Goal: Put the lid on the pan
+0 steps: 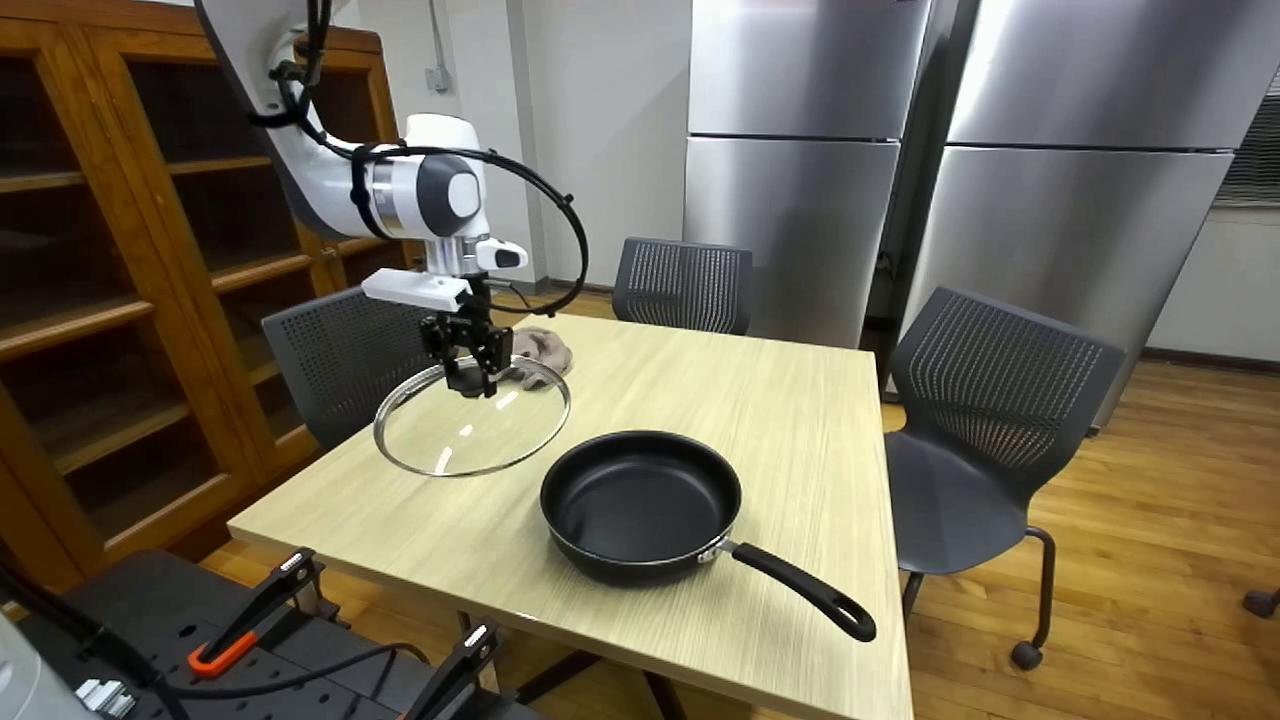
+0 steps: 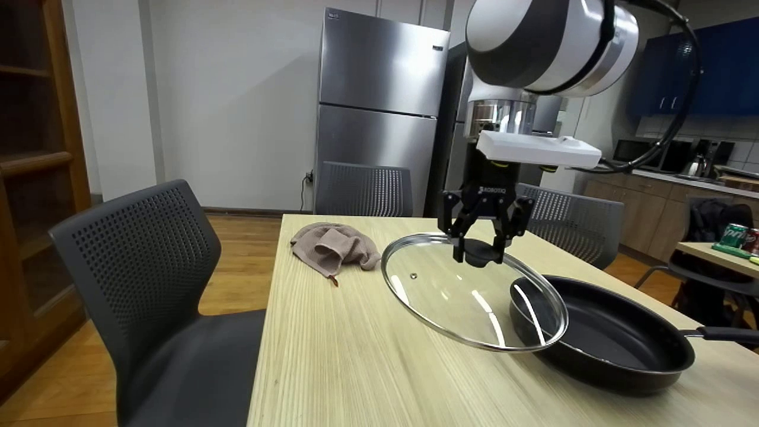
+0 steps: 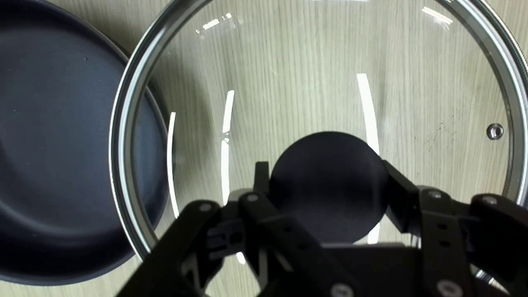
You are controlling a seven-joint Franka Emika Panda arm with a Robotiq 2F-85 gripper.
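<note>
The glass lid [image 1: 480, 435] has a thin metal rim and a dark round knob [image 3: 328, 165]. My gripper [image 1: 472, 382] is shut on the knob, a finger on each side of it, as the exterior view [image 2: 478, 254] and the wrist view [image 3: 328, 185] also show. The lid hangs above the table and looks tilted in an exterior view [image 2: 456, 302]. The black pan [image 1: 640, 505] stands on the table beside the lid, its handle [image 1: 800, 590] pointing away from the lid. In the wrist view the pan [image 3: 62, 144] is at left, and the lid's rim overlaps its edge.
A crumpled brown cloth [image 2: 335, 249] lies on the light wooden table [image 1: 790, 400] near its far end, behind the lid. Dark chairs [image 1: 990, 430] stand around the table. A black platform with clamps [image 1: 255, 615] stands at the near left in an exterior view.
</note>
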